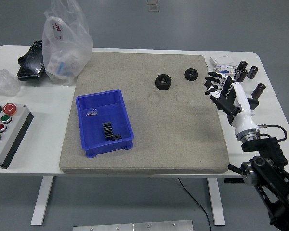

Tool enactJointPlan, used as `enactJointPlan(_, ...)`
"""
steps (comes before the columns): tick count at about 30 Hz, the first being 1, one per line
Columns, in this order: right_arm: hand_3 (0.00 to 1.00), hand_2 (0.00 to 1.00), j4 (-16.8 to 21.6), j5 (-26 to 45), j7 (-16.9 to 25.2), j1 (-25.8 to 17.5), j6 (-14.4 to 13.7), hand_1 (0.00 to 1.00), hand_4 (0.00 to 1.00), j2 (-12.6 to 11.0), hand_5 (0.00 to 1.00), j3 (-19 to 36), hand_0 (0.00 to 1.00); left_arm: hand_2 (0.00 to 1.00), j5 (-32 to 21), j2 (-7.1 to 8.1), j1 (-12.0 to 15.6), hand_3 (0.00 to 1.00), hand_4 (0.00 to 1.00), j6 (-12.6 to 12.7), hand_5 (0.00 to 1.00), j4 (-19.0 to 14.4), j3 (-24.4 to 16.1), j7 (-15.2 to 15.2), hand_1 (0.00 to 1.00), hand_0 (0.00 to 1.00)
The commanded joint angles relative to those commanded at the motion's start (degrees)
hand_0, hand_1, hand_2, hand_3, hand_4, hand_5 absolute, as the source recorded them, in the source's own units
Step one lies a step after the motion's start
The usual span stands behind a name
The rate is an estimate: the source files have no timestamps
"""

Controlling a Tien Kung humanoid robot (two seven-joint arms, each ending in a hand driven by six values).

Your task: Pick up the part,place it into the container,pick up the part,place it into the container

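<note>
Two black hex nuts lie on the grey mat (pixel 183 130): a larger one (pixel 163 81) and a smaller one (pixel 190 74) to its right. A blue bin (pixel 104 123) stands on the mat's left and holds small black parts and a small bag. My right hand (pixel 217 89) is at the mat's right edge, fingers spread and empty, just right of and below the smaller nut, not touching it. My left arm is out of view.
Several black cylinders (pixel 245 73) and a white boxed part (pixel 223 62) lie at the table's right rear, behind my hand. A plastic bag (pixel 65 43) and a black tray (pixel 31 60) stand at the back left. A button box (pixel 5 132) sits at the left edge.
</note>
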Motion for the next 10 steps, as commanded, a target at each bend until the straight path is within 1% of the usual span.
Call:
enactJointPlan(3, 0.684, 0.697, -0.25, 0.57, -0.20, 0.11, 1.10, 0.675, 0.607, -0.05, 0.270, -0.10, 0.651, 0.603, 0.04, -0.10, 0.05, 0.651, 0.692, 0.00, 0.244, 0.00, -0.14, -0.02, 0.604, 0.682)
enactJointPlan(4, 0.687, 0.715, -0.34, 0.81, -0.20, 0.17, 1.43, 0.698, 0.617, -0.07, 0.265, -0.18, 0.715, 0.598, 0.05, -0.13, 0.11, 0.651, 0.692, 0.00, 0.244, 0.00, -0.20, 0.01, 0.582, 0.682)
enactJointPlan(10, 0.687, 0.715, -0.98, 3.04, 0.19, 0.50, 3.58, 0.698, 0.617, -0.11, 0.265, -0.85, 0.715, 0.598, 0.31, -0.36, 0.41, 0.651, 0.692, -0.10, 0.244, 0.00, -0.52, 0.54, 0.582, 0.682)
